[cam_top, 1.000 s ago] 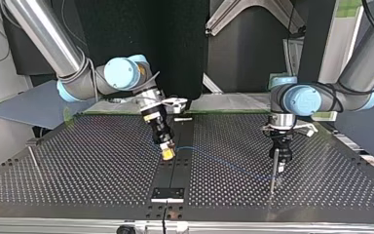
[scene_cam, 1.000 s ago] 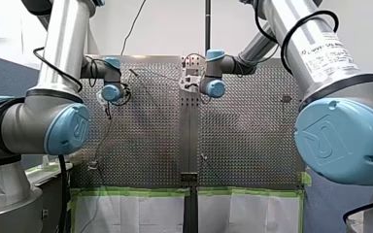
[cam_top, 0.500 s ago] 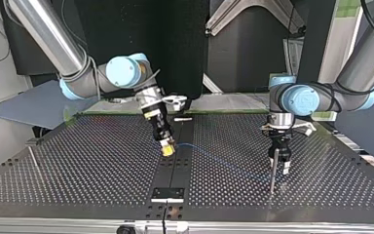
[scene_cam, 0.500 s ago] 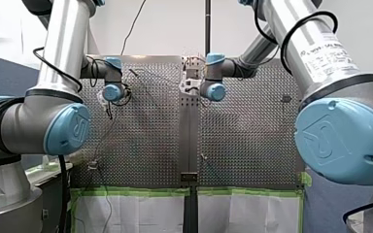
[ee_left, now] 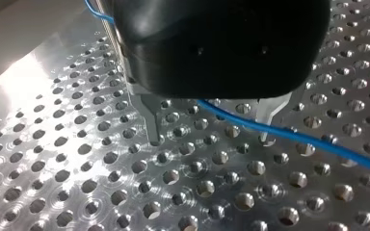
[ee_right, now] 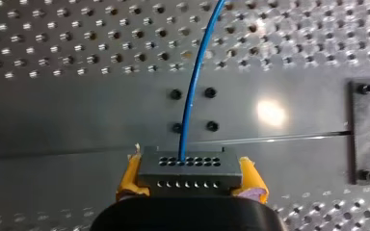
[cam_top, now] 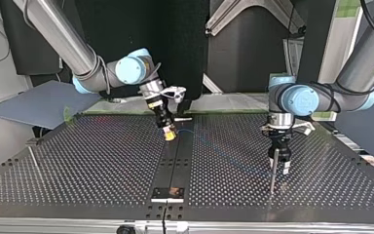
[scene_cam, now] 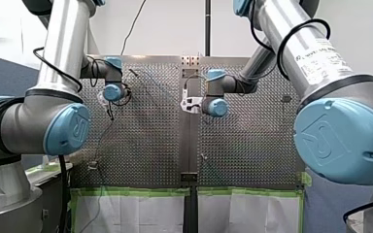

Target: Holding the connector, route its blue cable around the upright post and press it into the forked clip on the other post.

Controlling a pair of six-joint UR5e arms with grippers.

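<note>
Connector (ee_right: 188, 168): dark multi-hole block, clamped between my right end effector (ee_right: 190, 179) pads above the tabletop (cam_top: 78, 165), blue cable (ee_right: 192, 96) running between my left end effector's (ee_left: 211, 127) spread, empty fingers beside the post (cam_top: 272, 175), probably as guide.

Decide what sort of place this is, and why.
Probably a robotics lab bench: my left arm and my right arm reach over a perforated table, my right gripper holding a connector with a blue cable.
</note>
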